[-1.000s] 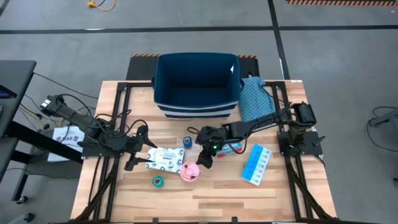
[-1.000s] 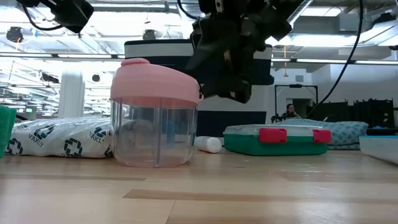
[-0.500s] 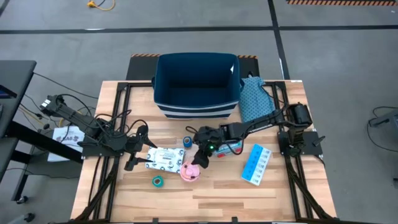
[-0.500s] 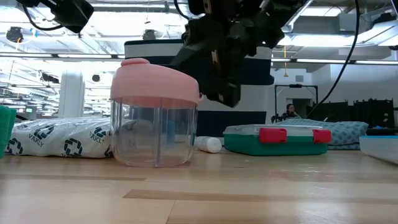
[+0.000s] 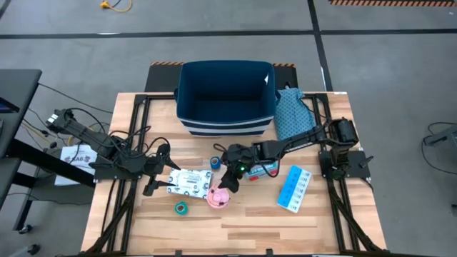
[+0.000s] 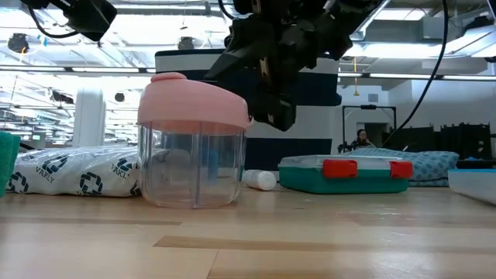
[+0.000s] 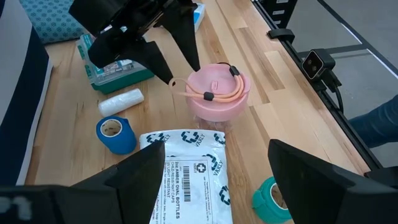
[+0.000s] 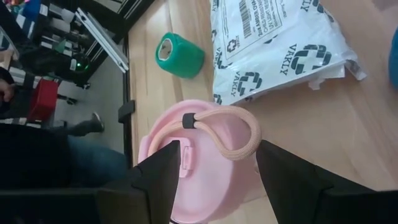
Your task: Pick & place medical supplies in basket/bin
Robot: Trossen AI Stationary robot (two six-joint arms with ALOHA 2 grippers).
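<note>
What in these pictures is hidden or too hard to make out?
- Low view: the bin is mostly blocked by the right gripper and the pink-lidded cup.
- Low view: the green roll is cut by the picture's edge.
- High view: the white tube is too small to see clearly.
- Right wrist view: the fingers cover the cup's sides.
- Left wrist view: the packet has its near end cut off by the picture's bottom edge.

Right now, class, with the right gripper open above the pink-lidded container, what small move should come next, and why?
Probably lower the right gripper straight down. Its open fingers flank the pink-lidded container from above, apparently not yet touching it; the bin holds nothing visible yet.
</note>
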